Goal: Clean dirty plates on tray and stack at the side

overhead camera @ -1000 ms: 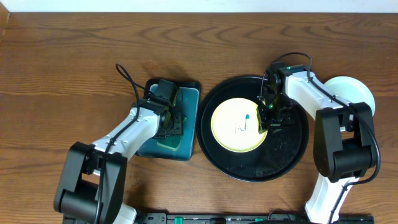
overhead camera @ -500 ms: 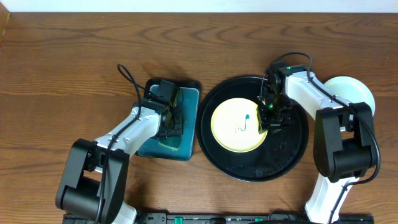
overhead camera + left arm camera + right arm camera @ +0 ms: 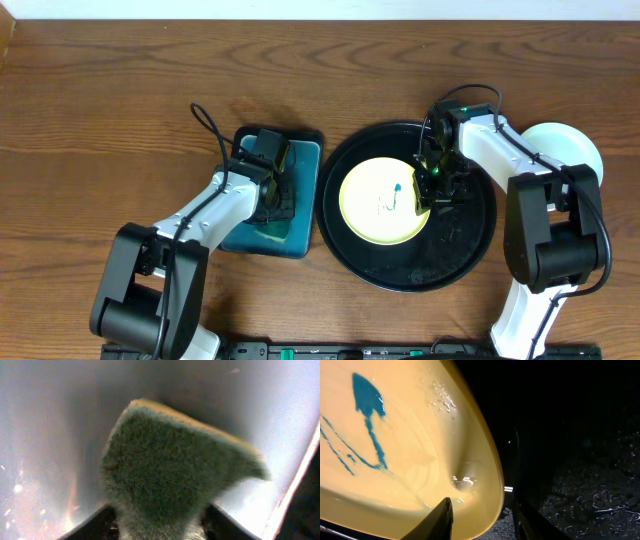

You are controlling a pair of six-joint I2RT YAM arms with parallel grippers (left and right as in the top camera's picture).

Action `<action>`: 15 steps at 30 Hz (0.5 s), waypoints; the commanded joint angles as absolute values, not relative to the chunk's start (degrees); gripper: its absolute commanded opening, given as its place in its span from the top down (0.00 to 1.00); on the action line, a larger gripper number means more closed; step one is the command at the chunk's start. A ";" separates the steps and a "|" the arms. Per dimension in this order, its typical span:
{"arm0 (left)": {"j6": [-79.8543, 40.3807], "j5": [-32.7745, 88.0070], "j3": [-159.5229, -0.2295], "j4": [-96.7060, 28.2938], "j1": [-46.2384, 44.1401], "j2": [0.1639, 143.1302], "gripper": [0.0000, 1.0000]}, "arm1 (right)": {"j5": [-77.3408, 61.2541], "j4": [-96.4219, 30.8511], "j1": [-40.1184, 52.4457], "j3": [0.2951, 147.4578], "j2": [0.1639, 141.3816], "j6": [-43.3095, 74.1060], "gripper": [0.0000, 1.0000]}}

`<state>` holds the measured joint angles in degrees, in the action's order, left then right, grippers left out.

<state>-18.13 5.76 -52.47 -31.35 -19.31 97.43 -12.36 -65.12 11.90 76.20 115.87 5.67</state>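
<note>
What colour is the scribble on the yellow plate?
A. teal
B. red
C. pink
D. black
A: the yellow plate on the black tray has a teal scribble drawn across its face.

Pale yellow plate (image 3: 372, 215) with teal scribbles, black tray (image 3: 456, 252), green sponge (image 3: 175, 470)

a green-faced sponge (image 3: 170, 470) sits pinched between the left jaws, with a rectangular teal tray (image 3: 303, 165) just beneath them.
</note>
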 commanded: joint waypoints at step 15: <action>-18.28 5.15 -54.74 -34.00 -19.18 90.02 0.43 | -12.45 -65.14 12.43 75.90 116.46 6.37 0.63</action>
<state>-18.15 5.63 -54.15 -33.76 -19.29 90.15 -12.36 -65.10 11.88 76.20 115.87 5.67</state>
